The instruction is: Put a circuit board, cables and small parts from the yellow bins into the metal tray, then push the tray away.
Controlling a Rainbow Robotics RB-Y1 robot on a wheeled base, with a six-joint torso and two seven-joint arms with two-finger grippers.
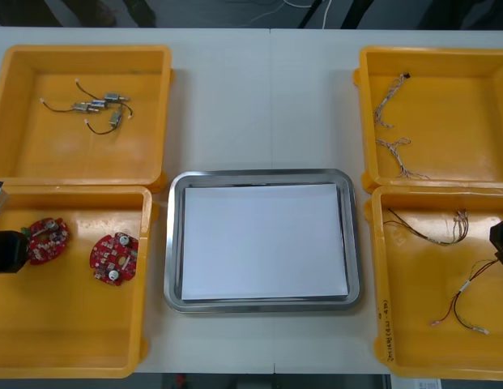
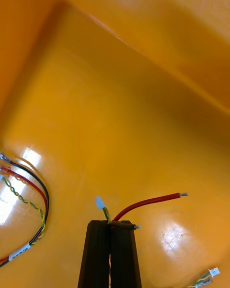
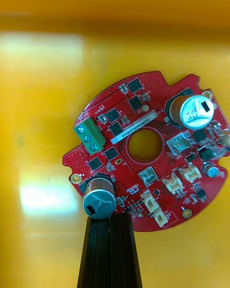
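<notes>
Left gripper (image 3: 110, 217), fingers together, sits at circuit board's (image 3: 125, 109) rim; right gripper (image 2: 111, 223), likewise together, over cable (image 2: 148, 202).

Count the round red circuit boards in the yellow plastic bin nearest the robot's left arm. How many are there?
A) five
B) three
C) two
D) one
C: the front view shows the near-left yellow plastic bin holding one round red circuit board and a second round red circuit board beside it, and no others.

Metal tray (image 1: 259, 176) between yellow bins (image 1: 65, 324), red circuit boards (image 1: 114, 258), cables (image 1: 459, 227)
</notes>
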